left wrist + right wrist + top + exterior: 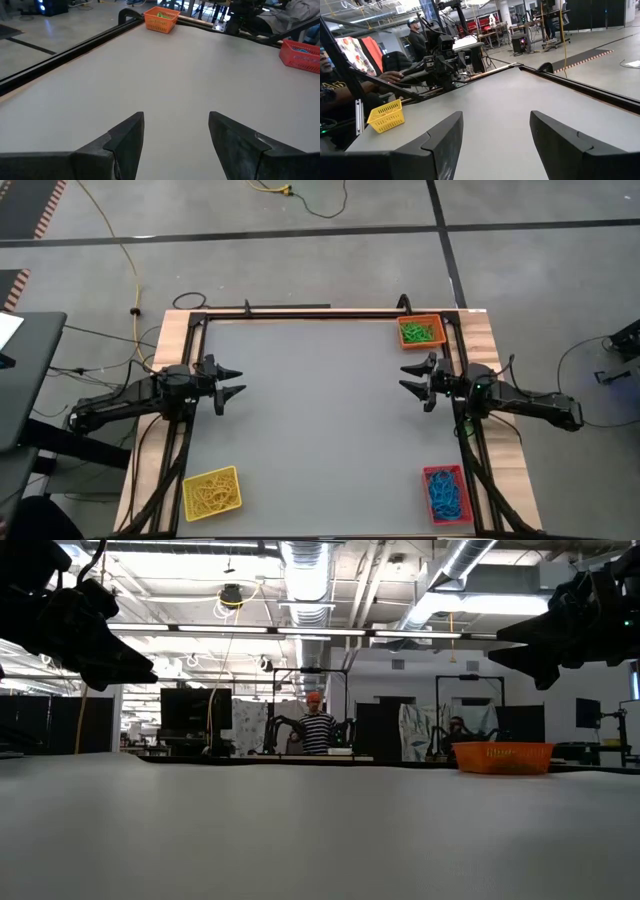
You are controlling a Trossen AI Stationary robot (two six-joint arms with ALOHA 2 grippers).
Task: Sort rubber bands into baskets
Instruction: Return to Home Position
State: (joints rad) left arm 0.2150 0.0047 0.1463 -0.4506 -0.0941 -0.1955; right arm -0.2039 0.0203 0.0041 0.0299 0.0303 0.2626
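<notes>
Looking down on the bench (320, 430), you have the left arm (120, 402) reaching in from its left edge and the right arm (520, 402) from its right edge, facing each other across the grey middle. The left jaws are released, spread wide and held above the surface. The right jaws are likewise spread and off the surface.

Your three baskets sit well apart near the corners of the high view. The yellow basket (212, 472) is at the lower left and the red basket (427, 495) at the lower right. The orange basket (421, 319) is at the upper right, near the right jaws.

Yellow rubber bands (210, 495) lie in the yellow basket, green rubber bands (420, 333) in the orange basket, and blue rubber bands (447, 496) in the red basket.

Beyond the bench, the low view shows a person in a striped shirt (317, 727).
</notes>
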